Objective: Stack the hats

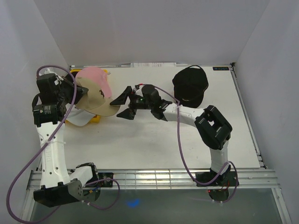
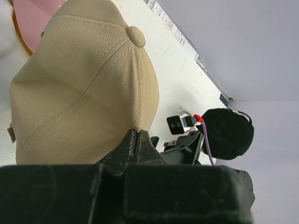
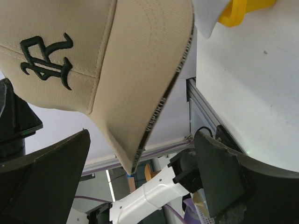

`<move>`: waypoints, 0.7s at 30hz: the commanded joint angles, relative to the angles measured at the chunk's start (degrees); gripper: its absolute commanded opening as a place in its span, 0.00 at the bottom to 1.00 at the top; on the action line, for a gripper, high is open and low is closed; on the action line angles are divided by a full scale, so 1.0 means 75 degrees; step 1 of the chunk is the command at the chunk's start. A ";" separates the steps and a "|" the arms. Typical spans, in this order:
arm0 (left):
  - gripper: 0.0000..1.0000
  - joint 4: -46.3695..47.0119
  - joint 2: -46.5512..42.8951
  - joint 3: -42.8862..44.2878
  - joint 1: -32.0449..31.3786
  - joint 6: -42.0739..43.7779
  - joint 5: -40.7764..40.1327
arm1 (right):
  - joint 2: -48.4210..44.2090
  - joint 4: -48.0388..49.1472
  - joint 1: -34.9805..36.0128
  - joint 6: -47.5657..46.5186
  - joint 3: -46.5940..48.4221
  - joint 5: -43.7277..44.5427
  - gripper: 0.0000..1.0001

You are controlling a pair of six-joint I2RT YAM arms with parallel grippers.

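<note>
Pinching the back rim of the tan cap [image 2: 84, 93] in the left gripper [image 2: 138, 140], jaws squeezed tight on the cloth. Holding it up off the table [image 1: 187, 140], brim end pointed out toward the right gripper [image 1: 124, 104]. Spread wide open over there, gripping nothing, with the tip of the tan brim between the two fingers [image 3: 46, 177] and apart from both. Just beside the left gripper, on its far side: the pink cap [image 1: 96, 78], lower down, partly under the tan one. Under the left gripper and the tan cap: the white cap [image 1: 77, 120], lying against the yellow tray [image 1: 96, 119]. Far off past the right gripper, behind its wrist: the black cap [image 1: 190, 85], flat on the table, alone, well apart from the other three. On the front of the tan cap, right above the open right gripper: a dark stitched logo [image 3: 44, 58].
</note>
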 commanded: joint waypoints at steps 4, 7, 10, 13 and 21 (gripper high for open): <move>0.00 0.0308 -0.0485 -0.0301 -0.0044 -0.0102 0.0266 | 0.0148 0.0953 0.0121 0.1002 0.0372 0.0494 0.90; 0.00 0.0367 -0.0638 -0.0559 -0.0044 -0.0148 0.0325 | 0.0113 0.1024 0.0168 0.1144 0.0384 0.0693 0.84; 0.00 0.0437 -0.0813 -0.0758 -0.0044 -0.0207 0.0430 | 0.0089 0.1246 0.0168 0.1354 0.0291 0.0869 0.73; 0.00 0.0449 -0.0907 -0.0852 -0.0056 -0.0243 0.0477 | 0.0101 0.1540 0.0203 0.1566 0.0185 0.0940 0.54; 0.00 0.0637 -0.1118 -0.1367 -0.0044 -0.0336 0.0676 | -0.0379 0.1962 0.0262 0.1730 -0.0354 0.1384 0.08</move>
